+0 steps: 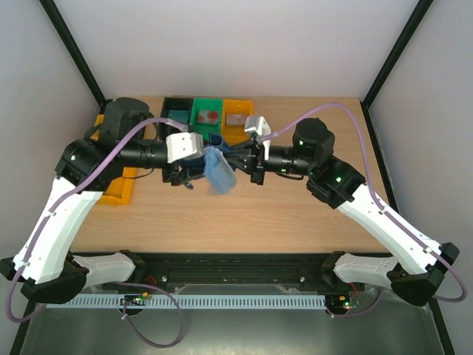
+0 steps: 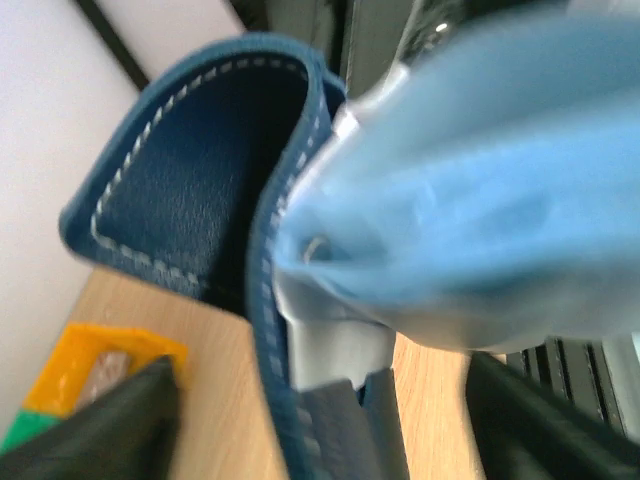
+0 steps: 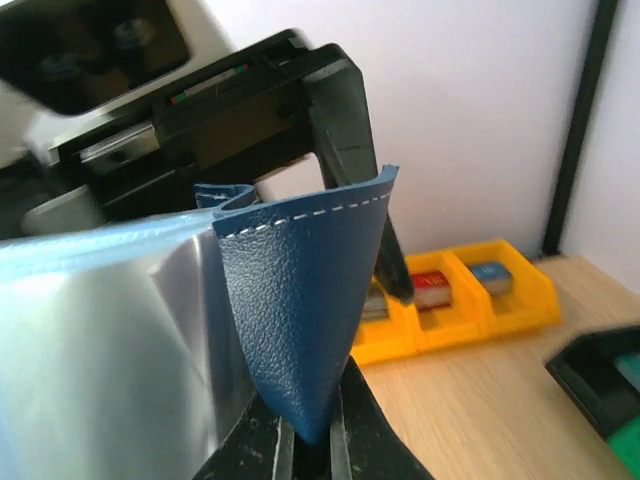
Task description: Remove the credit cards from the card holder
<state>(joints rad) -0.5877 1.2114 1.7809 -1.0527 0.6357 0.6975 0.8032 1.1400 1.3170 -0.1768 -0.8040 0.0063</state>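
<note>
- My right claw (image 3: 310, 450) is pressed together on the card holder (image 3: 300, 300), pinching a pointed fold of its navy cover between the two dark fingertips.
- The cover is pebbled, leather-like, with a line of white stitching along its curved edge.
- My left claw (image 1: 194, 173) stands spread. In the left wrist view its dark fingers (image 2: 110, 425) sit at either lower corner, with the holder hanging between them.
- The holder is up off the wooden table (image 1: 295, 214), between my two wrists, roughly over the middle of the table.
- It hangs open. One navy half curls like a shell, matte inside, with a rounded stitched rim.
- The light blue inner pockets (image 2: 480, 200) bulge outwards, smooth and soft-looking, though blurred in the left wrist view.
- A glossy, silvery-blue panel (image 3: 130, 330) lies just beside the navy fold and reflects light like clear plastic.
- A black bin (image 1: 176, 111), a green bin (image 1: 207, 112) and an orange-yellow bin (image 1: 238, 115) stand in a row at the far edge of the table. All three are boxy moulded plastic.
- Yellow bins (image 3: 450, 300) in the right wrist view hold small blocky items.
</note>
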